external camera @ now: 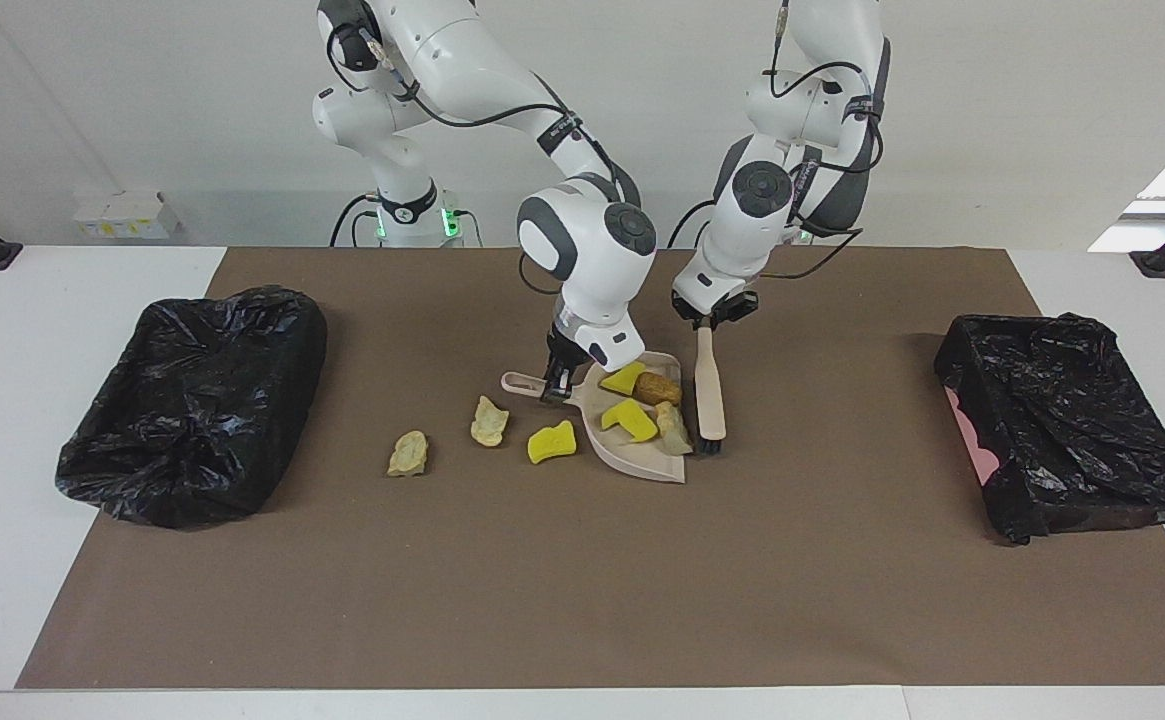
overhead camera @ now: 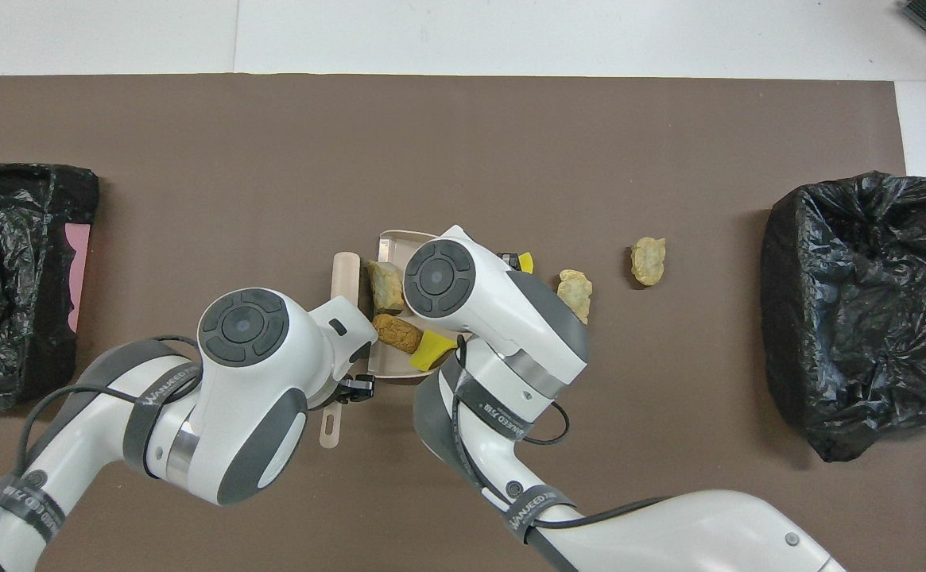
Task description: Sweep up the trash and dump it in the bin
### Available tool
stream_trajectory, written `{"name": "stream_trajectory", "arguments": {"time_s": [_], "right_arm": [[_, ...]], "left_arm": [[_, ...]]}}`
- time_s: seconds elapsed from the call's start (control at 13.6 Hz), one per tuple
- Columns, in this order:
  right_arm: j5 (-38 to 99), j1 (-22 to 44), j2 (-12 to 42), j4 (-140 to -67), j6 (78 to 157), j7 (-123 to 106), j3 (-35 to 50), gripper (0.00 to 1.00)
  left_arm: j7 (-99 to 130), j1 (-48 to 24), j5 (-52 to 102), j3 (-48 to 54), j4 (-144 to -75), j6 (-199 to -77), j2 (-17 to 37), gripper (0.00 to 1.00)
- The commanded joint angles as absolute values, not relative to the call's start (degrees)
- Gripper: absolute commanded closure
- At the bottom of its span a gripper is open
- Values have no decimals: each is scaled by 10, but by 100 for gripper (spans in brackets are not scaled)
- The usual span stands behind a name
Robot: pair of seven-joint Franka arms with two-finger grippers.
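Between the right gripper (external camera: 554,386) fingers sits the beige plastic dustpan (external camera: 642,455) handle, steadying it; left gripper (external camera: 712,318) clamps the beige brush (external camera: 708,385). Four trash lumps (external camera: 654,389) lie inside; three (external camera: 551,442) remain beside the dustpan.

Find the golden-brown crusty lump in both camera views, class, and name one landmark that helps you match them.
Facing view: the golden-brown lump lies in the dustpan, mid-table, beside the brush.
Overhead view: same lump, in the dustpan's robot-side half, between the two arms' wrists.
Shared landmark: the brush handle alongside the dustpan's open edge.
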State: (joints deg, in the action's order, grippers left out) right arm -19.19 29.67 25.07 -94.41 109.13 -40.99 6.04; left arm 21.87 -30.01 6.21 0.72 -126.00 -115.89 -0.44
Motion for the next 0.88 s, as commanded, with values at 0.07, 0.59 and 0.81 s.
{"name": "stream_trajectory", "arguments": {"time_s": [0.07,0.59,0.81], "right_arm": [[-149,265,243,-948,1108,-467,65,100],[-111,181,228,-911,1117,-629,65,100],[-96,138,204,-908,1109,-668,65,100]], "left_arm": [[226,-282,71,-5,-1248,-1109,-16,100],[236,-303,65,-1,-1318,-1164,-55,100],[313,-354,67,1,-1368,-1181,-93,100]]}}
